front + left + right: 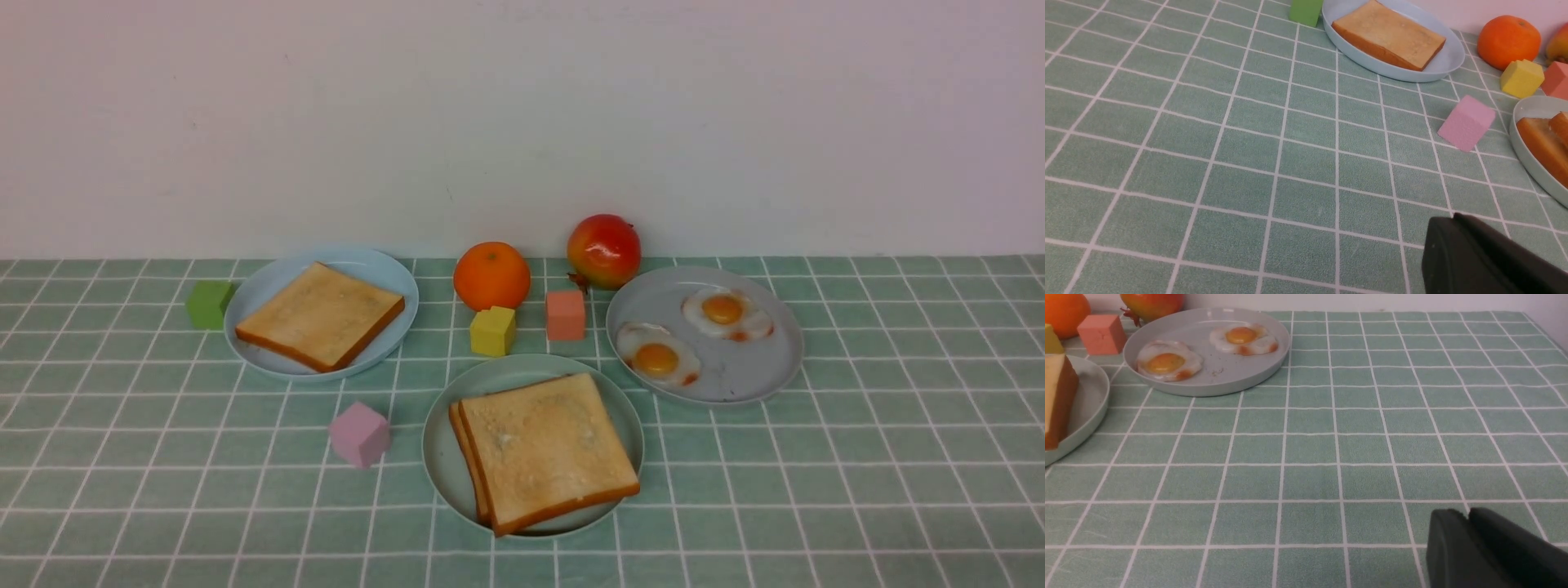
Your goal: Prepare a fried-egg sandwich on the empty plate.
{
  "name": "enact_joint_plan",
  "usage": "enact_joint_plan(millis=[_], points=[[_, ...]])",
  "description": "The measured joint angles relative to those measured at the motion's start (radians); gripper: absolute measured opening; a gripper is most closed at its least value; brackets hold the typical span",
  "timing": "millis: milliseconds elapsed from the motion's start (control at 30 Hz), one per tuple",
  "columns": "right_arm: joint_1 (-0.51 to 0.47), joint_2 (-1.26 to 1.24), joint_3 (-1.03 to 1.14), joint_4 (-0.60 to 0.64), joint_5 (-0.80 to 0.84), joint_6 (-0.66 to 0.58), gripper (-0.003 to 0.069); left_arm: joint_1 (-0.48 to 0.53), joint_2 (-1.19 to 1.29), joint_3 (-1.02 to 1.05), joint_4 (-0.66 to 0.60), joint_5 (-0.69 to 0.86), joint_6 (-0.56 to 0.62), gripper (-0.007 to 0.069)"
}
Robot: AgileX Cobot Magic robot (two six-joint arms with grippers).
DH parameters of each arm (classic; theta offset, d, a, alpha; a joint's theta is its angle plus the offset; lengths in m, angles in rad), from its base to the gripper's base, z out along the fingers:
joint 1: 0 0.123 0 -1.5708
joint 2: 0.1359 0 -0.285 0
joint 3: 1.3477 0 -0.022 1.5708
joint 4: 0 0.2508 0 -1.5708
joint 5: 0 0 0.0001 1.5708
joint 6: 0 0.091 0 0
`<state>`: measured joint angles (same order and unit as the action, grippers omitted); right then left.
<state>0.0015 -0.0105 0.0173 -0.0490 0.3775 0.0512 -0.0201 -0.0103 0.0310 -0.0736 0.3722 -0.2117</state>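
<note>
Resting on the mint-green plate (441, 457) at the near middle of the bench (816, 490), the sandwich (543, 449) showed two stacked toast slices, so the build looked finished. No egg showed between them; whether one lay inside could not be told. Two fried eggs (657, 358) sat on the grey plate (751, 376) to the right, a spare toast (320, 314) on the blue plate (359, 261) far left. Left fingers (1453, 228) were together, holding nothing; the right fingers (1466, 522) were cut off, their state unclear
</note>
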Motion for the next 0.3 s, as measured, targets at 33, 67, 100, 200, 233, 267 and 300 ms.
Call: enact_joint_plan(millis=[33, 67, 100, 200, 233, 267, 300], points=[[0.0, 0.0, 0.0, 0.0, 0.0, 0.0, 0.0084, 0.0, 0.0, 0.0, 0.0, 0.0, 0.0, -0.001], [0.0, 0.0, 0.0, 0.0, 0.0, 0.0, 0.0085, 0.0, 0.0, 0.0, 0.0, 0.0, 0.0, -0.001], [0.0, 0.0, 0.0, 0.0, 0.0, 0.0, 0.0085, 0.0, 0.0, 0.0, 0.0, 0.0, 0.0, -0.001], [0.0, 0.0, 0.0, 0.0, 0.0, 0.0, 0.0088, 0.0, 0.0, 0.0, 0.0, 0.0, 0.0, -0.0006], [0.0, 0.0, 0.0, 0.0, 0.0, 0.0, 0.0089, 0.0, 0.0, 0.0, 0.0, 0.0, 0.0, -0.0006], [0.0, 0.0, 0.0, 0.0, 0.0, 0.0, 0.009, 0.0, 0.0, 0.0, 0.0, 0.0, 0.0, -0.0005], [0.0, 0.0, 0.0, 0.0, 0.0, 0.0, 0.0091, 0.0, 0.0, 0.0, 0.0, 0.0, 0.0, -0.0005]])
